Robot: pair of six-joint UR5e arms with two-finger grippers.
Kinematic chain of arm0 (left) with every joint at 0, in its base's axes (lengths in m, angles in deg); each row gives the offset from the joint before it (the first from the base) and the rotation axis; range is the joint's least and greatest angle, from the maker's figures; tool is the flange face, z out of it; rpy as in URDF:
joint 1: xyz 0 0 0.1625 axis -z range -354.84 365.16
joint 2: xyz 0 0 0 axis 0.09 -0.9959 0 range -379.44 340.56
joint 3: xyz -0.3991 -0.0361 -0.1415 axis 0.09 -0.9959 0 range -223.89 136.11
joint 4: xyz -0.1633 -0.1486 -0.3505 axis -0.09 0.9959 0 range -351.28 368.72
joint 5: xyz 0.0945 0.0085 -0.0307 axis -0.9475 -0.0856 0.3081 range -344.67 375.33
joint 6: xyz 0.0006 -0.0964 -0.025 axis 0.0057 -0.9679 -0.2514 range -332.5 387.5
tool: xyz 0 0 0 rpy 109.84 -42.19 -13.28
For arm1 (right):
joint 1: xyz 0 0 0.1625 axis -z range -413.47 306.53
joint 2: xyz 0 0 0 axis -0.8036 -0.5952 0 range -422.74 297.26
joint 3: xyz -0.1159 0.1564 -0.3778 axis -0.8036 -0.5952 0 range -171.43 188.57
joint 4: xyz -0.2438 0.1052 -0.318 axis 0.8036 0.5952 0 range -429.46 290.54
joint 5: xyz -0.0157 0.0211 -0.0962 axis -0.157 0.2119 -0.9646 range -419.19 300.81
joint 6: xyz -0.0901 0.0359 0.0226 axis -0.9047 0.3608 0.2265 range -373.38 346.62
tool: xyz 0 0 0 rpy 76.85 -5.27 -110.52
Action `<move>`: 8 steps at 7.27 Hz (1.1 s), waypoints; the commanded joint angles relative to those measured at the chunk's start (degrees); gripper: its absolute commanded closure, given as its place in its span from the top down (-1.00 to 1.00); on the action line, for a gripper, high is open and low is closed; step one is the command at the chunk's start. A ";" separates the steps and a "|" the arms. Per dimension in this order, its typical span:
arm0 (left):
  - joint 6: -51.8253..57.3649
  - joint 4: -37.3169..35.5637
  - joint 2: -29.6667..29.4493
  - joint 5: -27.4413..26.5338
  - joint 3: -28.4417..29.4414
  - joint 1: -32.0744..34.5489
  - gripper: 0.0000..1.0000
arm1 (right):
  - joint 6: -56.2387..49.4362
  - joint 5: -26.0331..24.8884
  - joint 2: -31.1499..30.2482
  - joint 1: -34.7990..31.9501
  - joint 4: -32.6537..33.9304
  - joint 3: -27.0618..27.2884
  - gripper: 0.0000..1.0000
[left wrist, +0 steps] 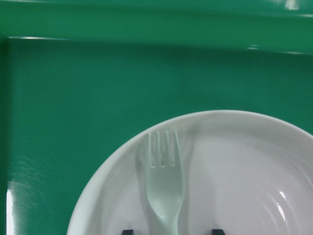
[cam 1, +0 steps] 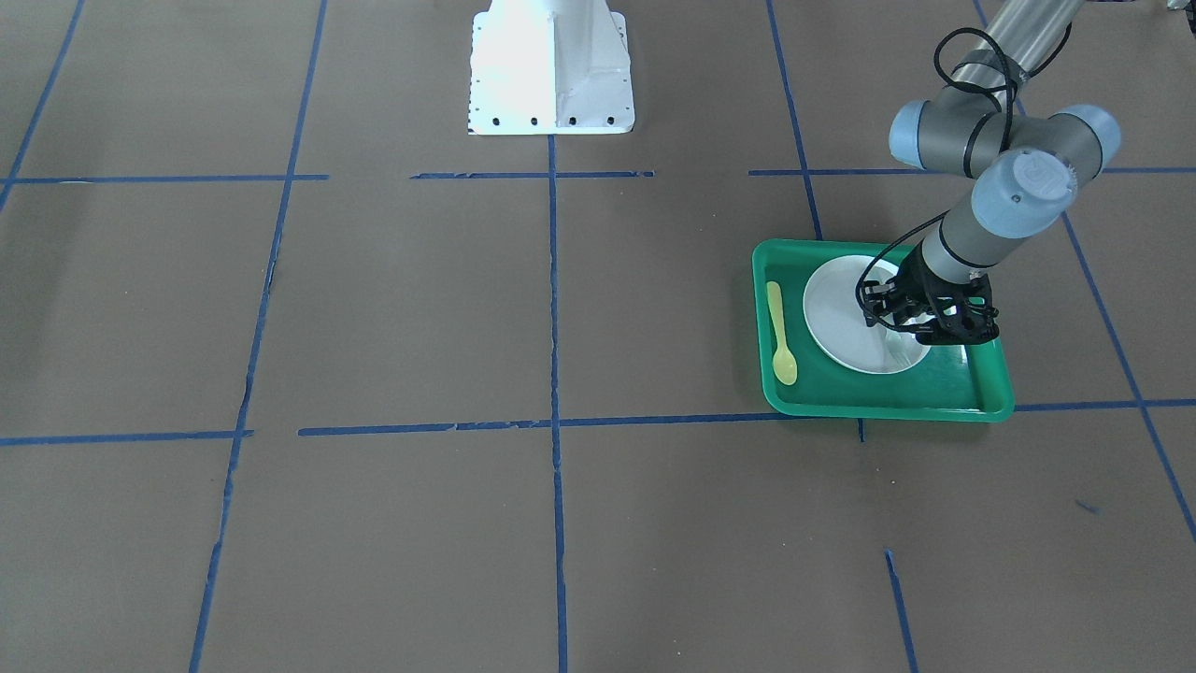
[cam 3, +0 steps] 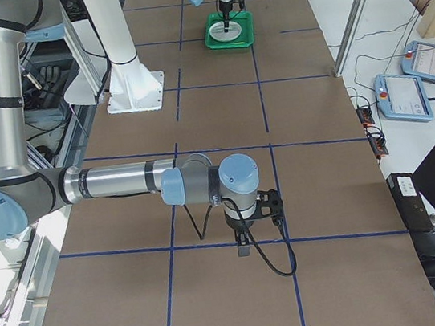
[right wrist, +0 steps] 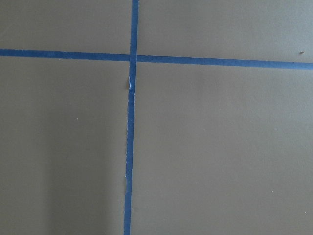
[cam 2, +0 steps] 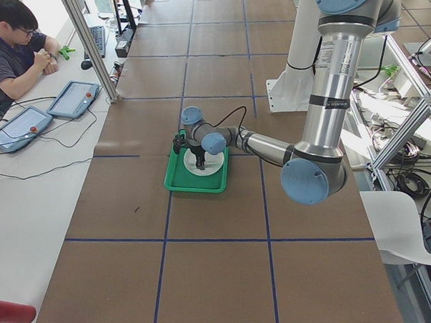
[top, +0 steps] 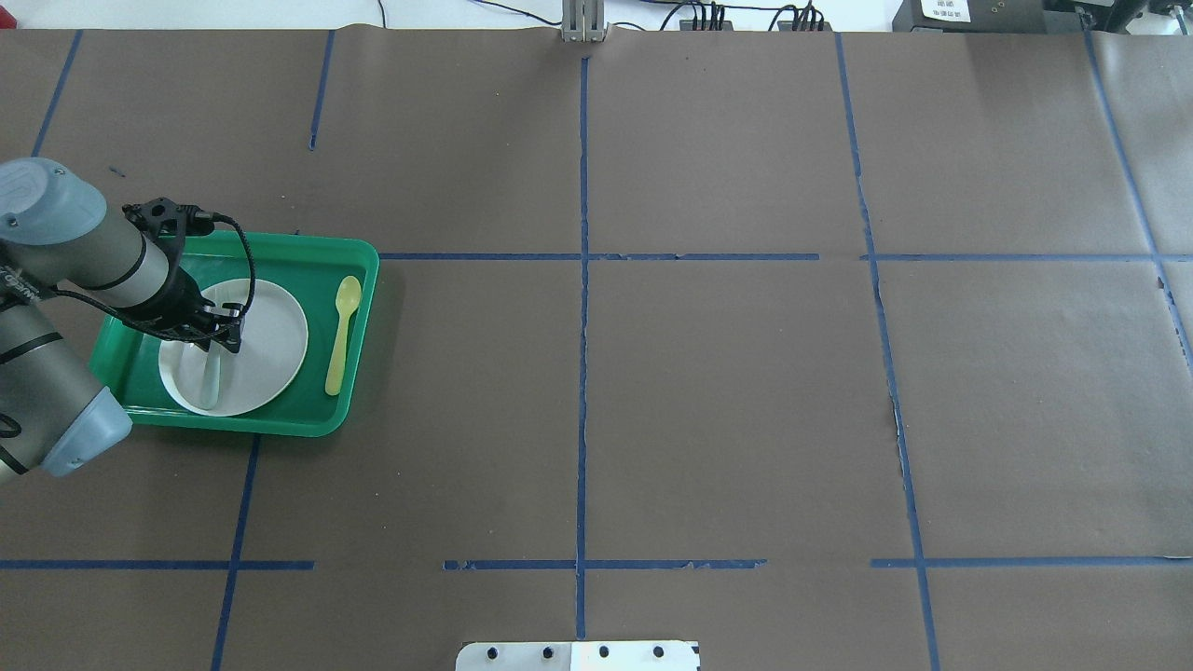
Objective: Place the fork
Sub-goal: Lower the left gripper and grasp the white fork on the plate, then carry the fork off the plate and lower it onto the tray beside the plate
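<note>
Pale translucent plastic fork [left wrist: 165,196] rests on round plate [left wrist: 244,161], left gripper [left wrist: 170,231] closing astride its handle; state of right gripper [cam 3: 244,248] unclear.

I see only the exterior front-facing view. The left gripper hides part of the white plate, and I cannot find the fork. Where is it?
Observer: The left wrist view shows the fork lying on the white plate, with its tines near the plate's rim.
Operator: Is it gripped?
Observer: No. The left gripper is still closing. Its fingertips stand on either side of the handle and do not touch it.
Operator: And the other arm?
Observer: In the exterior right view the right gripper is far from the green tray. I cannot tell whether it is open or shut.
</note>
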 commanded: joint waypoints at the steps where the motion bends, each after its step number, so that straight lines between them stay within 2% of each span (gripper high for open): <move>1: 0.17 -0.01 0.03 0.00 -0.17 0.00 -1.00 | -0.02 0.00 0.00 0.00 0.00 0.00 1.00; 3: 0.18 -0.01 0.38 0.26 -1.48 0.09 -1.00 | -0.02 0.00 0.00 0.00 0.00 0.00 1.00; 4: 0.44 -0.18 0.64 0.43 -3.84 0.52 -1.00 | -0.02 0.00 0.00 0.00 0.00 0.00 1.00; 5: 1.22 -0.36 3.51 0.52 -6.99 0.70 -1.00 | -0.02 0.00 0.00 0.00 0.00 0.00 1.00; 8: 8.76 -0.10 5.21 0.17 -5.98 3.85 -1.00 | -0.02 0.00 0.00 0.00 0.00 0.00 1.00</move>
